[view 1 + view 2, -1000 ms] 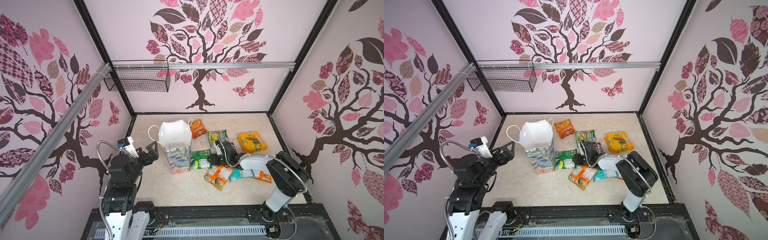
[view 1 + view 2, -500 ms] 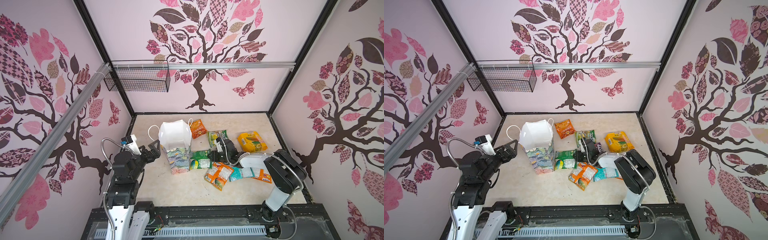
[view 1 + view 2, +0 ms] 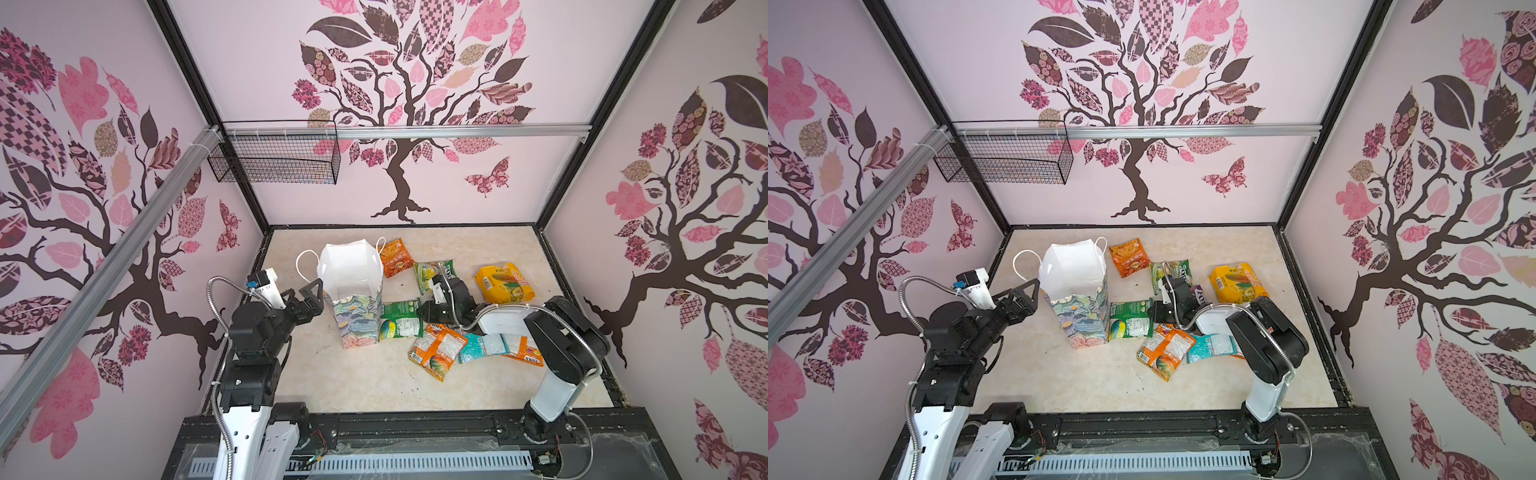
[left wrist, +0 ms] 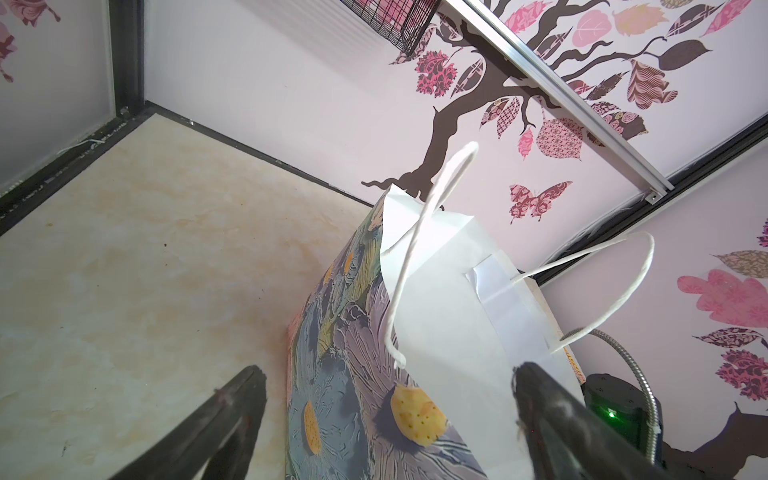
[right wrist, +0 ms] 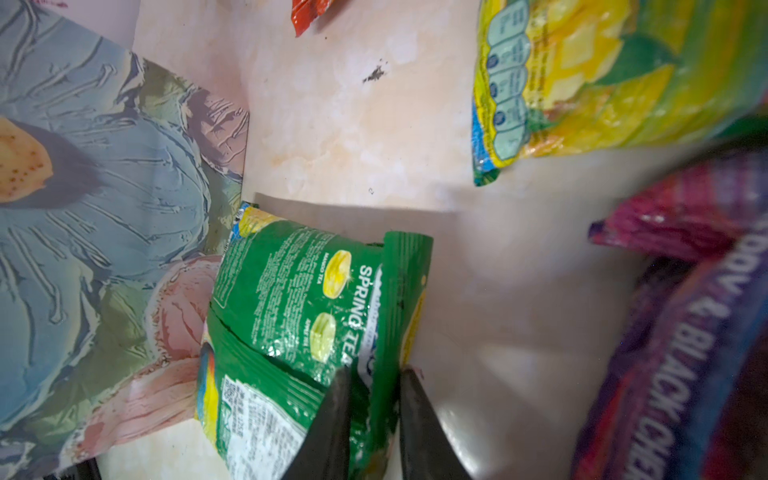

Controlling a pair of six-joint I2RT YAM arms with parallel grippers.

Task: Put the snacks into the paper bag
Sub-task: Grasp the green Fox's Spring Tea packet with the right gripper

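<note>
The paper bag is seen standing upright on the worktop with its mouth open. Its inside is washed out to plain white in both top views, so nothing can be told of any contents.

The left tool is held spread wide at the side of the bag away from the snacks. In the left wrist view the bag's wall is framed between the two dark fingers, which are cut off by the picture's edge. Whether either one touches the paper cannot be told.

The right tool is pressed together on the folded edge of a green packet, which is pinched between its fingers. This packet lies against the foot of the bag, on the side toward the right arm. In both top views the tool is largely masked by its own wrist and cable.

Just behind the bag an orange packet is seen. Farther from the bag, a green-and-yellow packet is partly covered by the right wrist. A purple packet is blurred and cut off in the right wrist view and almost wholly hidden under the arm from above. A yellow packet lies farthest from the bag.

Beyond the green packet, an orange-and-white packet and a teal packet overlap. A further orange-edged packet is half covered by the arm.
</note>
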